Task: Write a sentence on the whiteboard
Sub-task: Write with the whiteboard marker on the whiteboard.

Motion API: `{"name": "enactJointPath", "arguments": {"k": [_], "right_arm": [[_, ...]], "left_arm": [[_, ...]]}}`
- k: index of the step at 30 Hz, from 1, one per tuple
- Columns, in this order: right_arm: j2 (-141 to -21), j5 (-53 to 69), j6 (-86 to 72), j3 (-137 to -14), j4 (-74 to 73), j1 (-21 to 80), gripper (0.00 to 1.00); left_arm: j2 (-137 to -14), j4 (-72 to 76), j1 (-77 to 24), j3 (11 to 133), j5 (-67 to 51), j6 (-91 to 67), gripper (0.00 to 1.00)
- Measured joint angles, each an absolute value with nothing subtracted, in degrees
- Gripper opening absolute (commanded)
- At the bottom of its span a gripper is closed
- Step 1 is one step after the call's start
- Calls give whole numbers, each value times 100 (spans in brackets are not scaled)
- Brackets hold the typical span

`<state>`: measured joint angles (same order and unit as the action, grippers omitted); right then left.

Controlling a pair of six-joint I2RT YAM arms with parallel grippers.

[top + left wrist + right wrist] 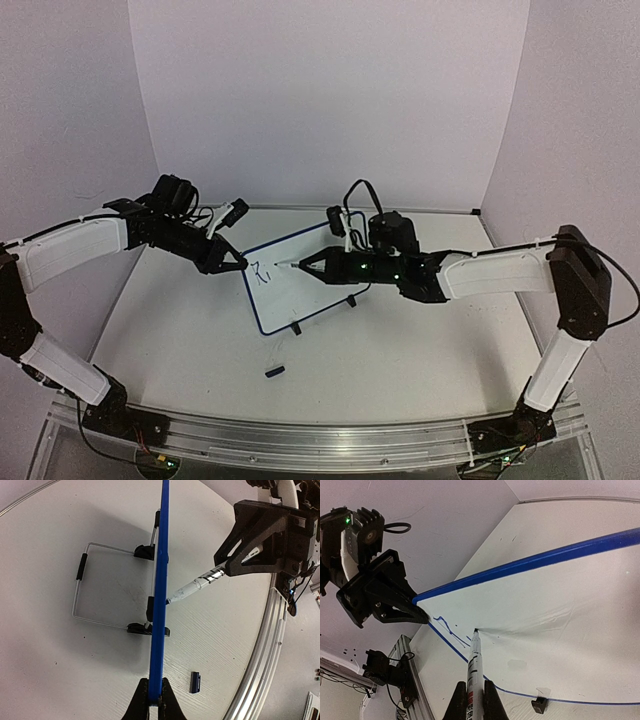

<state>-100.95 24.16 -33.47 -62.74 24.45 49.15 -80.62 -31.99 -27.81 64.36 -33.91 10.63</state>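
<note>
The whiteboard (305,290) stands tilted on the table, and in the left wrist view it is a thin blue line (161,580). My left gripper (240,264) (154,696) is shut on its left frame edge. My right gripper (318,267) (472,700) is shut on a white marker (295,266) (474,662) (197,586). The marker's tip touches the board face (560,605). Of the sentence, only a few dark strokes (262,271) (447,629) show near the board's left edge, just left of the tip.
A dark marker cap (275,371) (195,682) lies on the table in front of the board. Black clip feet (297,328) (539,705) and a wire stand (80,580) prop the board up. An aluminium rail (320,440) runs along the near edge.
</note>
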Motion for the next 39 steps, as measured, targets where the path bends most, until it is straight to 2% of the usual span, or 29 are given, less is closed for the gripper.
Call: {"name": "enactJointPath", "arguments": {"k": [14, 39], "right_arm": [[-10320, 2731, -3398, -6375, 2484, 4915, 0], [-10134, 2309, -3411, -6020, 2469, 4915, 0]], "left_arm": [[-8062, -3201, -2781, 6436, -3391, 1063, 0], [-8062, -3199, -2781, 6436, -3387, 1063, 0]]}}
